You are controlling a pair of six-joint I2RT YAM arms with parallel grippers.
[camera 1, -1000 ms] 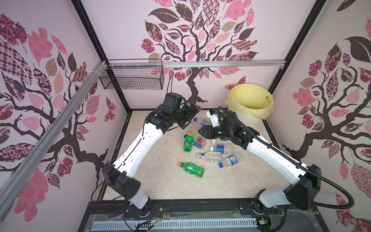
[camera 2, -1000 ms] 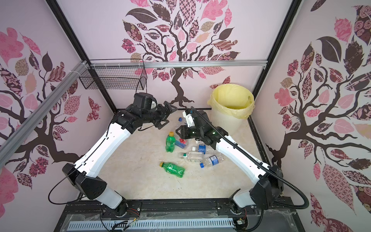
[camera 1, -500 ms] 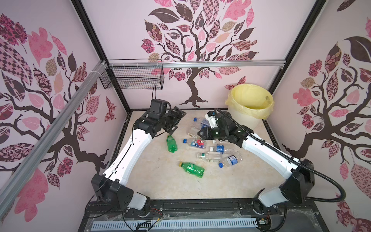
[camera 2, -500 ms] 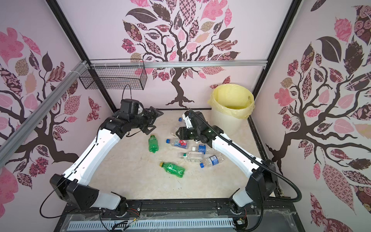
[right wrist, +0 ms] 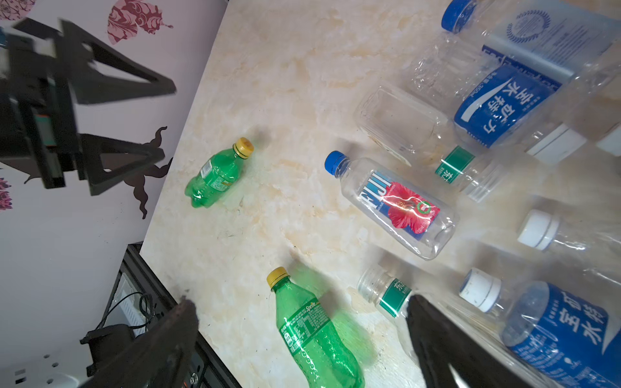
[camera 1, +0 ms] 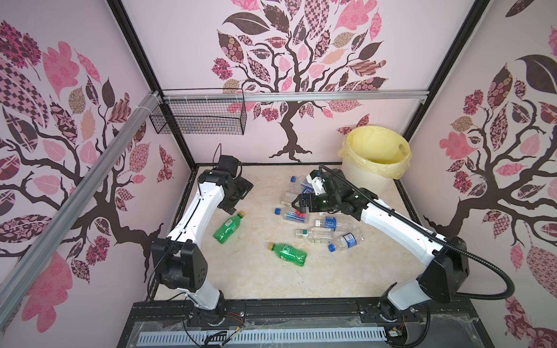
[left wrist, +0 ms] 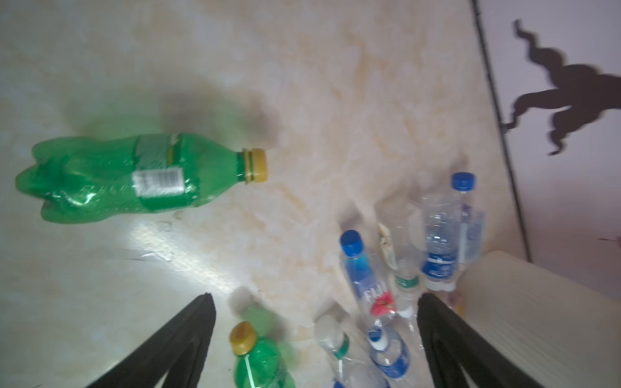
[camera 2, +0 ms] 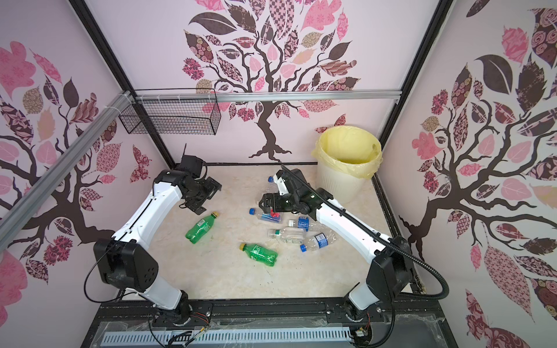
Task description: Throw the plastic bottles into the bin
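Picking stage, with left pincer (camera 1: 238, 194) and right pincer (camera 1: 298, 205) spread, empty. Next, likely: pinch soda bottle at left, carry to bin (camera 1: 370, 180) upper right.

The bin (camera 1: 358, 179) stands in the back right corner of the table (camera 1: 256, 280). A cluster of bottles (camera 1: 319, 233) lies on the table left of the bin and in front of it, the Fiji bottle (camera 1: 294, 214) at its left edge. The Sprite bottle (camera 1: 287, 254) lies further forward, the soda bottle (camera 1: 228, 228) furthest left of the bin. The basket (camera 1: 199, 120) hangs on the back wall, well left of the bin
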